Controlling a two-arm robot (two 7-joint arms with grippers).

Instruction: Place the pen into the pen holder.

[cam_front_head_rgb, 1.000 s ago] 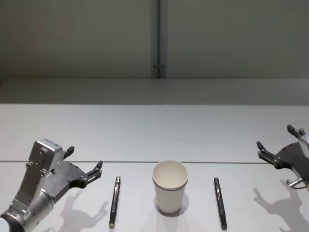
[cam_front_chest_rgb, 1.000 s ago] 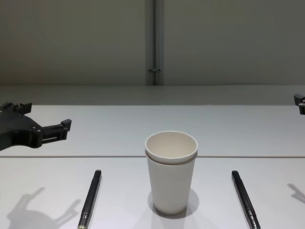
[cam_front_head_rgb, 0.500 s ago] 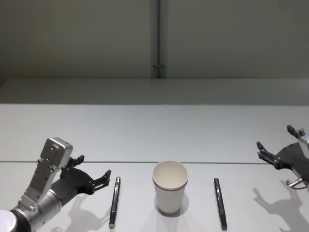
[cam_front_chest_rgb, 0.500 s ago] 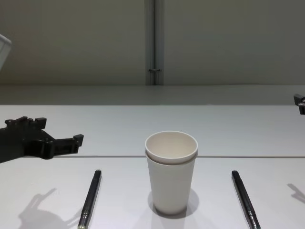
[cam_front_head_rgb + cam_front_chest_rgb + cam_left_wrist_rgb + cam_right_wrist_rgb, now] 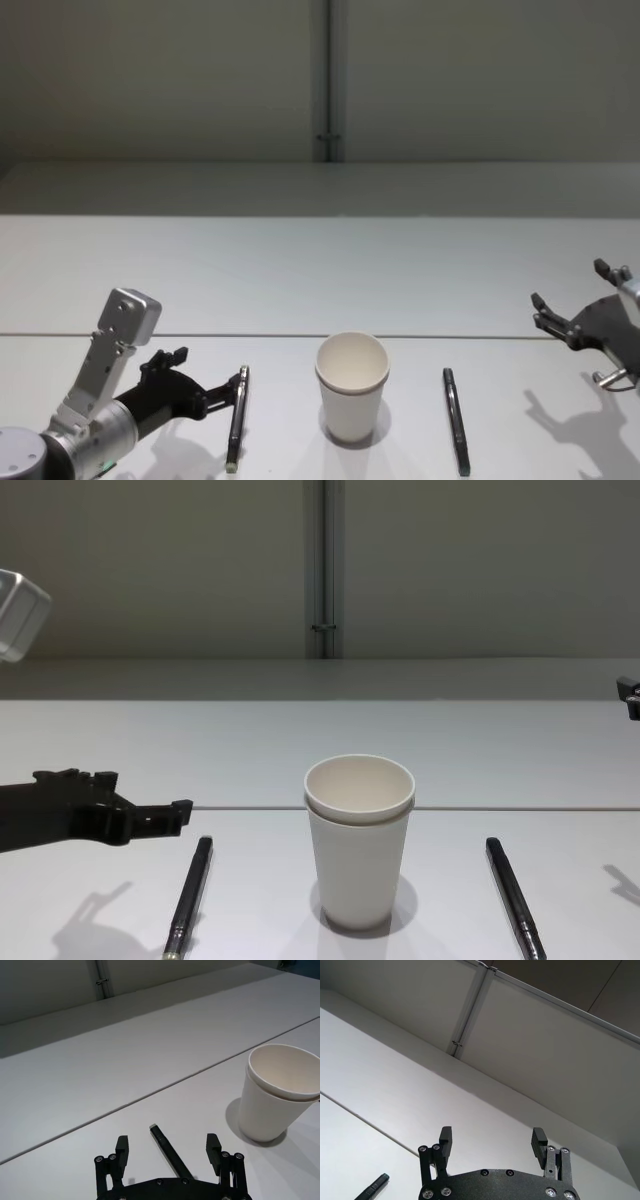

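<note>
L gripper (image 5: 167, 1142), open wide, hovers over the left pen (image 5: 237, 418) near the table (image 5: 300, 280) front edge, beside the pen holder (image 5: 352, 390); R gripper (image 5: 569, 285) open, parked by right edge; risk: off-centre pinch rolls it away.

Dim, even light, seemingly from above, casts soft shadows on the table (image 5: 300, 270).
</note>
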